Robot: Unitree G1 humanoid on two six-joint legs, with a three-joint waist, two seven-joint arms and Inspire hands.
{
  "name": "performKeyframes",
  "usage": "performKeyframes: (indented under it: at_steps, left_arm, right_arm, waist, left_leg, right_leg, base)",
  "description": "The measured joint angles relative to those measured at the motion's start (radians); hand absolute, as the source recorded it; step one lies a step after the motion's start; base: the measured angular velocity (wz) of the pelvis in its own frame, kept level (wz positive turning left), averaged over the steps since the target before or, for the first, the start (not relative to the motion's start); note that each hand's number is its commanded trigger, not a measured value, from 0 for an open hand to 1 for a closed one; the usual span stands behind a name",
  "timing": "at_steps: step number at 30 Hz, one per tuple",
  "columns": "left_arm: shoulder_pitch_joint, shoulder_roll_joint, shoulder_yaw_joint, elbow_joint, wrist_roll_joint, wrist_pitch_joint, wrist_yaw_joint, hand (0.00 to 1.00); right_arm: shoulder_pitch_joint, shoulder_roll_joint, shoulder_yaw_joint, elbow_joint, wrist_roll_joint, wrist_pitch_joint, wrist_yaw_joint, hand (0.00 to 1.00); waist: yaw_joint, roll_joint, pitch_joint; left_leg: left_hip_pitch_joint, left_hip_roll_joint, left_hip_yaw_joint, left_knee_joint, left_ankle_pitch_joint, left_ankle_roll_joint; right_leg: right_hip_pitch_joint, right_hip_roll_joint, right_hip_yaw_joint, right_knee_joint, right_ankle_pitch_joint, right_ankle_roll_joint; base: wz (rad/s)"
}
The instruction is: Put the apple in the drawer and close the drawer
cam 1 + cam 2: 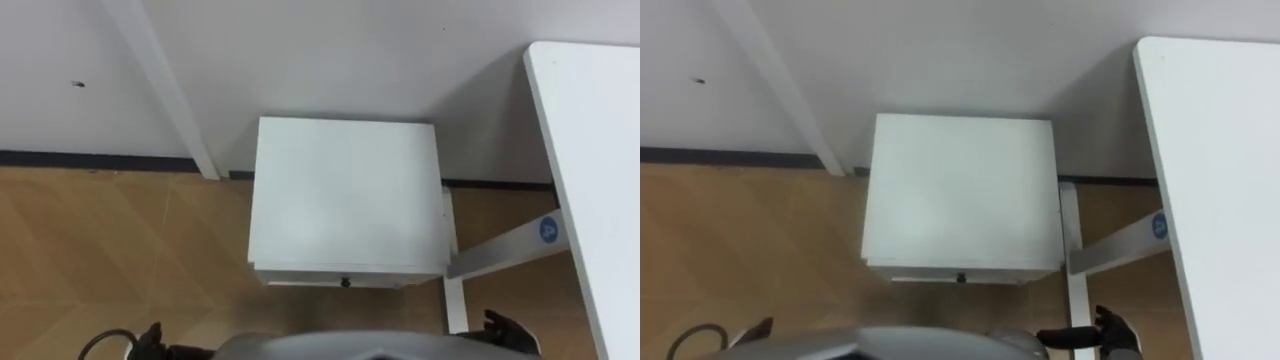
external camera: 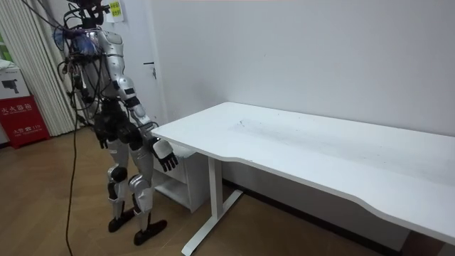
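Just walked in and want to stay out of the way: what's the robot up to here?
The robot stands facing a small white drawer cabinet against the wall, beside a white desk. Its drawer, with a dark knob, looks pushed in. The right hand hangs open and empty by the desk's corner; the left hand is low at its side.

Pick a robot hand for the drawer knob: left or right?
Right, probably: the right robot hand hangs open near the drawer knob; mind the desk leg beside it.
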State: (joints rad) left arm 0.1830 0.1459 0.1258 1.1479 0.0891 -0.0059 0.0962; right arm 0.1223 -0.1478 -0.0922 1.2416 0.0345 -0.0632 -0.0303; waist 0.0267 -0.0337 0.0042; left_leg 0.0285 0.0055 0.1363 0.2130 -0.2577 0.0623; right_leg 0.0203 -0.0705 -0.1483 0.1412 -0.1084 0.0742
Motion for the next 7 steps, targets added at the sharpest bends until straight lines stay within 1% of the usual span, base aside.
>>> performKeyframes:
  at_steps: [2, 7]
  left_arm:
    - [0.007, 0.0, 0.016, 0.001, 0.0, 0.006, 0.0, 0.0]
    - [0.014, 0.0, 0.035, 0.011, 0.004, 0.023, 0.0, 0.0]
  right_arm:
    - [0.0, 0.003, 0.0, 0.004, 0.0, 0.0, 0.002, 0.0]
    - [-0.003, 0.002, -0.011, 0.022, 0.0, 0.0, 0.013, 0.0]
  waist:
    - [0.001, -0.004, 0.0025]
    - [0.001, -0.003, 0.0021]
  left_leg:
    - [-0.001, -0.001, 0.0, -0.002, 0.0, 0.0]
    - [0.002, -0.001, -0.002, -0.008, 0.001, -0.001]
  right_leg:
    - [0.0, 0.0, 0.001, -0.007, 0.0, 0.0]
    - [0.004, 0.001, -0.004, -0.009, -0.001, -0.001]
  base:
    - [0.0]
    - [0.0]
